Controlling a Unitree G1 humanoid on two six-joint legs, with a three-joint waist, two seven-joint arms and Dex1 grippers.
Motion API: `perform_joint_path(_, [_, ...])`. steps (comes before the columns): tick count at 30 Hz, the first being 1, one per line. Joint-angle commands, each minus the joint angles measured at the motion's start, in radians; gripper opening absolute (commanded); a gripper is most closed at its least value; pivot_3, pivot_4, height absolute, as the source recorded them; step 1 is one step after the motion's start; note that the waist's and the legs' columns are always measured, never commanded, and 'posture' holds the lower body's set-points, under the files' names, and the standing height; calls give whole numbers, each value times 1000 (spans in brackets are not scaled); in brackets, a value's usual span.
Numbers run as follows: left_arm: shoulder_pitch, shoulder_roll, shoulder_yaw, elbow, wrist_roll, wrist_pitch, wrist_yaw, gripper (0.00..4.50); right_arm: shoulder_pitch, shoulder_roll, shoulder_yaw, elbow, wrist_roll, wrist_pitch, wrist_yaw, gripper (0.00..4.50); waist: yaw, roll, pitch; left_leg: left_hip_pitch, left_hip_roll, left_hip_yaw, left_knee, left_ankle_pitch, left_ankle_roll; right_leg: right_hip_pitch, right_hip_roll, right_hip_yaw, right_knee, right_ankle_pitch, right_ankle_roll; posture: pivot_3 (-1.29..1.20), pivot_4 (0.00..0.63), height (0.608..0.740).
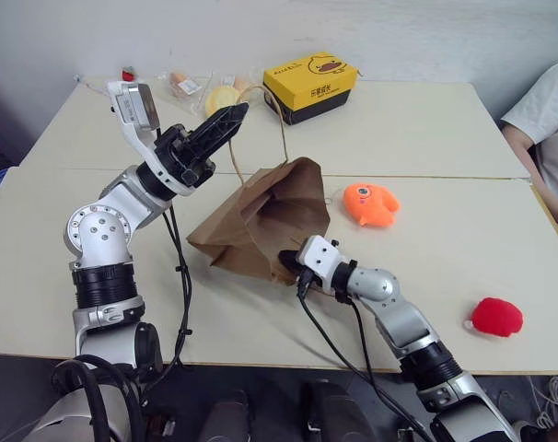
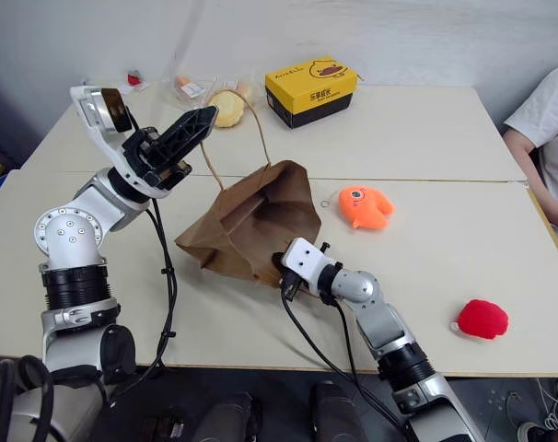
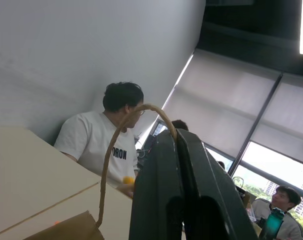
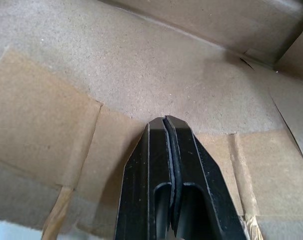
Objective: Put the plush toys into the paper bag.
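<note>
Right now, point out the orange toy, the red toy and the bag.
orange toy (image 1: pixel 370 204), left eye view, middle of its body
red toy (image 1: pixel 496 317), left eye view, its centre
bag (image 1: pixel 261 216), left eye view, crumpled side

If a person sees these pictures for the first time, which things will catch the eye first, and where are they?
The crumpled brown paper bag lies mid-table, its cord handle lifted by the shut left gripper. The shut right gripper is inside the bag's mouth. The orange plush toy lies just right of the bag and the red plush toy near the table's right front edge.
</note>
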Motion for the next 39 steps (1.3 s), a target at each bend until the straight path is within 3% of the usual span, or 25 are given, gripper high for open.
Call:
perform_joint_path(1, [-4, 5, -35, -64, 10, -19, -28, 0, 29, 19, -22, 20, 17, 18, -15, 16, 0, 0, 0, 0, 0, 0, 0, 0, 0, 0, 0, 0, 0, 0, 0, 0, 150, 740])
perform_joint_path(8, [51, -14, -115, -122, 86, -97, -48, 0, 43, 73, -146, -147, 233, 26, 40, 16, -3, 1, 0, -1, 0, 0, 0, 0, 0, -2, 0, 1, 0, 0, 0, 0, 150, 740])
perform_joint_path(10, [57, -15, -119, -123, 86, -104, -49, 0, 55, 44, -167, -211, 290, 59, 85, 383, -3, 0, 0, -1, 0, 0, -1, 0, 0, -2, 0, 0, 1, 0, 0, 0, 150, 740])
perform_joint_path(15, [65, -12, -128, -114, 91, -111, -63, 0, 100, -14, -265, -363, 413, 111, 108, 1971, 0, 0, 1, -1, 0, 0, -1, 0, 0, -1, 0, 0, 0, 0, 0, 0, 150, 740])
perform_joint_path(18, [72, -13, -140, -107, 105, -124, -79, 0, 212, -70, -373, -482, 540, 157, 126, 3024, 6, 0, 1, -2, 0, 0, -1, 0, 0, -1, 0, 0, -1, 0, 0, 0, 150, 740])
perform_joint_path(22, [90, -7, -173, -104, 141, -143, -114, 0, 387, -49, -539, -606, 673, 88, 103, 4398, 22, 0, 1, -2, 0, 0, -2, 0, 0, -1, 0, 0, -2, 0, 0, 0, 150, 740])
perform_joint_path(26, [94, -9, -195, -91, 178, -171, -141, 0, 546, -23, -638, -672, 722, 81, 31, 4457, 24, 0, 1, -1, 0, 1, -2, 0, 1, 0, 0, 1, -2, 0, 1, 0, 150, 740])
perform_joint_path(35, [100, -9, -208, -86, 214, -204, -157, 0, 977, -43, -701, -601, 447, -239, 132, 4457, 24, 1, 1, 1, 0, 2, -3, -1, 1, 0, 1, 3, -1, 1, 1, 0, 150, 740])
perform_joint_path(39, [103, 9, -242, -84, 253, -209, -186, 0, 989, -57, -685, -586, 365, -290, 93, 4457, 20, 1, 1, 1, 0, 3, -3, -1, 1, 1, 1, 3, -2, 1, 1, 0, 150, 740])
